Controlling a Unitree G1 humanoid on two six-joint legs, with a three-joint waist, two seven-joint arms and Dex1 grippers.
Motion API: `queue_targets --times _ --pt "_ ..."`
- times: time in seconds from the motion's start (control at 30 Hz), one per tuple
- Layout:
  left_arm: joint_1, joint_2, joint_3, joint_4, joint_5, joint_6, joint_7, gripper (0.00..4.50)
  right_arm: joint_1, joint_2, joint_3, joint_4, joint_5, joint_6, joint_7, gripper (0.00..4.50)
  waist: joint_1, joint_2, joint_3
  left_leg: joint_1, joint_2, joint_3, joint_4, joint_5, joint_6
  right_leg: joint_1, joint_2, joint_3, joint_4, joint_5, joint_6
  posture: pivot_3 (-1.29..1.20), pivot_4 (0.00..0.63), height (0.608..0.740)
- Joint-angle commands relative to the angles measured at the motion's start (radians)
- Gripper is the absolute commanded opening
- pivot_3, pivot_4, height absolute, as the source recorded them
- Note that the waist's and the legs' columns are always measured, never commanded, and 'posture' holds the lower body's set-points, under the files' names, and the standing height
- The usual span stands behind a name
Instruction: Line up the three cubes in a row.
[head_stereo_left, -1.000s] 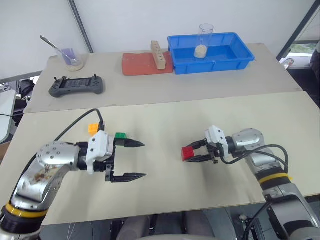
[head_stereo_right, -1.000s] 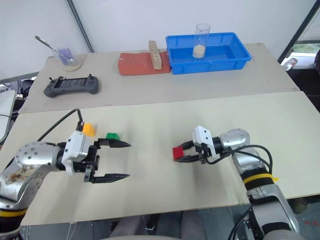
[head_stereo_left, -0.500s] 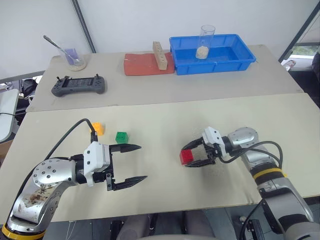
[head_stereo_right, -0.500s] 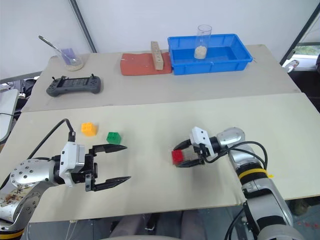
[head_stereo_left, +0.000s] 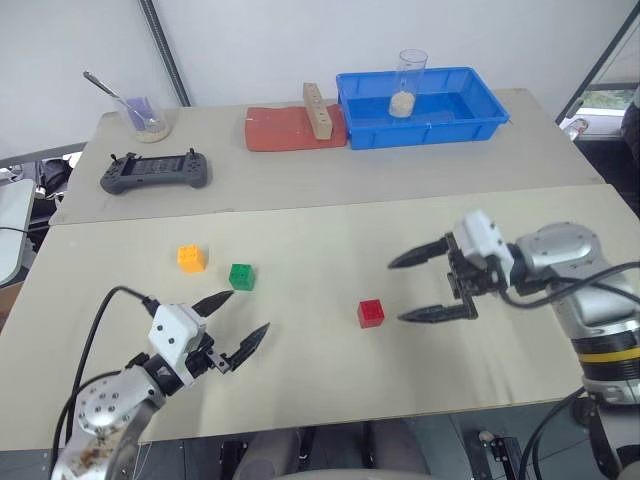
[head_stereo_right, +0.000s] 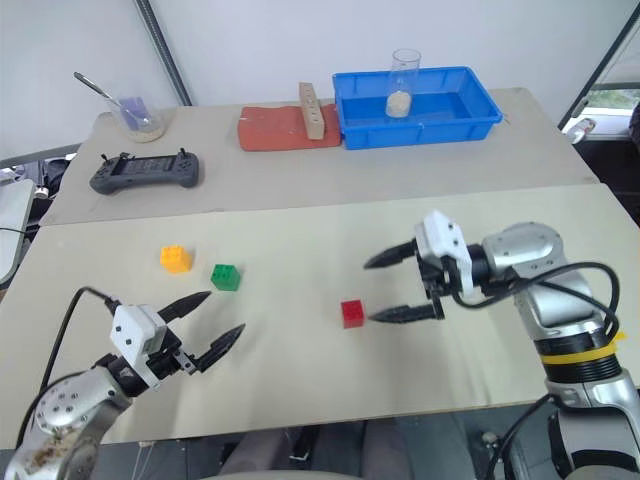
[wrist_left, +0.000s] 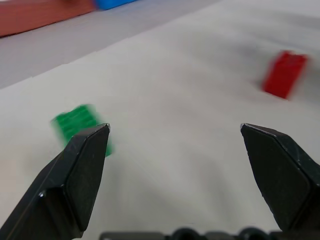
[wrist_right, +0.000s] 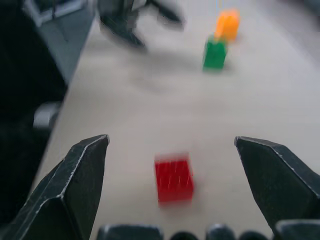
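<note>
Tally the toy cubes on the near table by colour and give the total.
Orange-yellow cube: 1
Green cube: 1
Red cube: 1
Total: 3

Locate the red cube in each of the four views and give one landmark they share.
Left eye view: red cube on the near table, between the grippers.
Right eye view: lower centre, just left of the right gripper.
Left wrist view: upper right, beyond the fingers.
Right wrist view: low centre, between the open fingers.
Shared landmark: the green cube.
</note>
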Motion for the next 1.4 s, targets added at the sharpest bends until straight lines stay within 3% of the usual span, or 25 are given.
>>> queue_targets --times 0.03,0.23,0.5,1.13,1.23,1.4 --pt "-0.010 -0.080 0.010 0.043 0.071 -0.057 0.139 4.50 -0.109 0.045 -0.057 -0.128 0.157 0.246 -0.180 4.46 0.004 0.000 0.000 0.000 0.001 0.000 0.000 0.000 0.000 0.000 0.000 -0.001 0.000 0.000 0.000 0.00 0.150 0.740" --pt "-0.119 -0.172 -0.057 0.235 0.169 -0.169 0.224 4.50 -0.210 0.102 -0.057 -0.215 0.261 0.408 -0.321 4.46 0.033 -0.001 0.000 -0.002 0.000 0.001 0.003 -0.001 0.001 -0.001 0.000 -0.003 0.000 0.001 0.000 0.00 0.150 0.740" --pt "-0.273 -0.214 -0.090 0.491 0.191 -0.263 0.243 4.50 -0.234 0.106 -0.047 -0.240 0.285 0.429 -0.366 4.46 0.037 -0.001 0.000 -0.003 -0.001 0.003 0.008 -0.002 0.003 -0.002 0.002 -0.004 0.000 0.004 0.002 0.00 0.150 0.740" --pt "-0.337 -0.242 -0.178 0.594 0.221 -0.306 0.233 4.50 -0.224 0.080 -0.055 -0.254 0.287 0.426 -0.386 4.46 0.051 0.000 -0.001 -0.001 -0.001 0.003 0.009 -0.002 0.003 -0.002 0.002 -0.005 0.000 0.004 0.002 0.00 0.150 0.740" --pt "-0.343 -0.248 -0.184 0.596 0.228 -0.308 0.239 3.63 -0.227 0.075 -0.056 -0.249 0.282 0.422 -0.382 4.50 0.055 0.000 -0.001 -0.001 -0.001 0.003 0.009 -0.002 0.003 -0.001 0.002 -0.005 0.000 0.004 0.003 0.00 0.150 0.740" --pt "-0.351 -0.253 -0.179 0.591 0.222 -0.296 0.254 1.27 -0.230 0.068 -0.057 -0.243 0.284 0.422 -0.380 4.50 0.055 0.000 -0.001 -0.001 -0.001 0.003 0.009 -0.002 0.003 -0.001 0.002 -0.005 0.000 0.004 0.003 0.00 0.150 0.740"
